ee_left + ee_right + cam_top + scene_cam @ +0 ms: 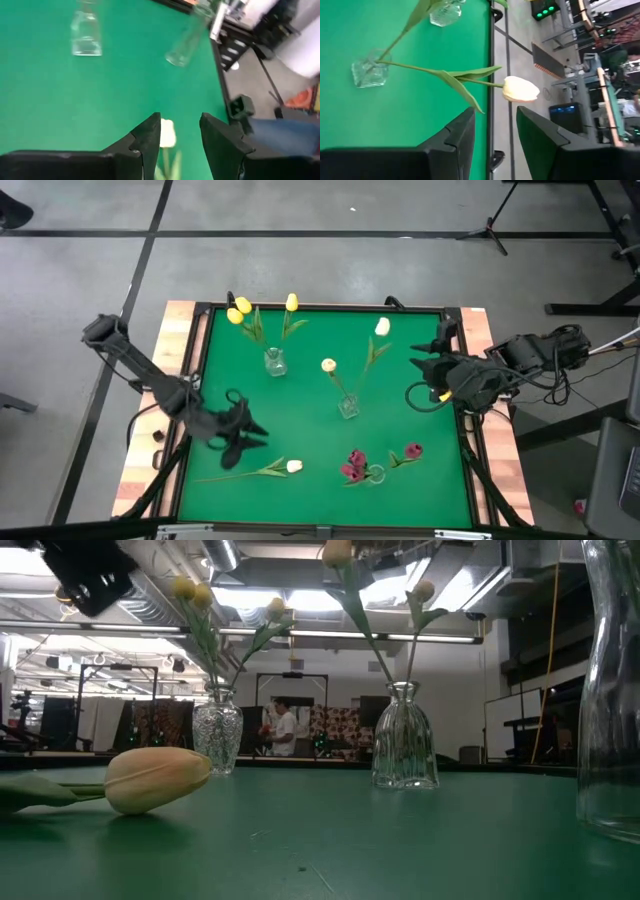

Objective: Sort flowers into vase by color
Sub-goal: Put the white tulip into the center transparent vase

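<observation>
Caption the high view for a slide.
Three glass vases on green mat; left gripper open above loose cream tulip; right gripper waits.

Bright green felt-like desk [320, 430] with a pale wood rim. Yellow tulips [240, 310] sit in the clear ribbed glass vase [274, 362] at 11 o'clock, cream-white tulips [382, 327] in the centre clear vase [347, 407], dark magenta ones [354, 465] at 5 o'clock. Both pincers are matte black.
</observation>
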`<action>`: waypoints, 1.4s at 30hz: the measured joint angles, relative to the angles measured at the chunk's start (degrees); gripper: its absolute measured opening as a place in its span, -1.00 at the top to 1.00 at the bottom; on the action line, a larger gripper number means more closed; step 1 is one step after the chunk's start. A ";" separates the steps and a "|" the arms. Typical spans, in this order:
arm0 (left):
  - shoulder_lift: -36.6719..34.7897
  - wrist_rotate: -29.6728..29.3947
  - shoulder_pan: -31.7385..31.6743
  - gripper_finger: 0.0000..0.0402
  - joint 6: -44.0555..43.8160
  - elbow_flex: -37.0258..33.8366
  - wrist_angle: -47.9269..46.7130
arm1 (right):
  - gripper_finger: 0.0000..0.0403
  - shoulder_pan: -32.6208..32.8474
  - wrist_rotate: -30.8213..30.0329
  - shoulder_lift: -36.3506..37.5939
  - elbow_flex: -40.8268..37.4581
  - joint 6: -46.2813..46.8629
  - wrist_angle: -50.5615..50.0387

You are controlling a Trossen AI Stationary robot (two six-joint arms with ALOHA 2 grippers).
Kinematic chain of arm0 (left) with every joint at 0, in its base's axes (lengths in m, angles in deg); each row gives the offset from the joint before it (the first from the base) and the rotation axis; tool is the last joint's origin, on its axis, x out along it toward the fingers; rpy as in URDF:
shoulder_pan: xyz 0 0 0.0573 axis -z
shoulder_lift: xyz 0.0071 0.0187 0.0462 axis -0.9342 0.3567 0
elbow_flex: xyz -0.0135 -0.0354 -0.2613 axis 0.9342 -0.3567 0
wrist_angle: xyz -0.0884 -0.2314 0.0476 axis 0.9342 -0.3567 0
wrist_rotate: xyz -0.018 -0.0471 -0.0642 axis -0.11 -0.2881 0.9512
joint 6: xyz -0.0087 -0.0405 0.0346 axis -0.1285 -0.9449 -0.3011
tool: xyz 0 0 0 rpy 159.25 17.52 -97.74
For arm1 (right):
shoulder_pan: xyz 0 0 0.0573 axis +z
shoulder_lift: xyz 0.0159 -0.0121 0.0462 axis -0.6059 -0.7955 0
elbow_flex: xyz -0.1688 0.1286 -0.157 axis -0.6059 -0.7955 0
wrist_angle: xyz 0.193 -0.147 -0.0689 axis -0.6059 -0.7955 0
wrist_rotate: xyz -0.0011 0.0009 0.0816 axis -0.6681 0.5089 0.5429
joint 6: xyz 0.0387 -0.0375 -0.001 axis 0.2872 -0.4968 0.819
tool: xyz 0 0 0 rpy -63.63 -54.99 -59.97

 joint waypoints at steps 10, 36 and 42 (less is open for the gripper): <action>18.65 -2.79 10.67 0.33 -11.34 9.23 -9.75 | 0.28 -0.04 1.82 0.00 0.00 1.72 -0.13; 41.14 3.79 13.16 0.33 -23.84 18.03 -23.10 | 0.28 -0.04 4.41 -0.02 0.00 6.68 -2.61; 41.17 5.20 11.77 0.49 -22.34 18.06 -23.48 | 0.28 -0.04 4.86 -0.02 0.00 7.78 -3.47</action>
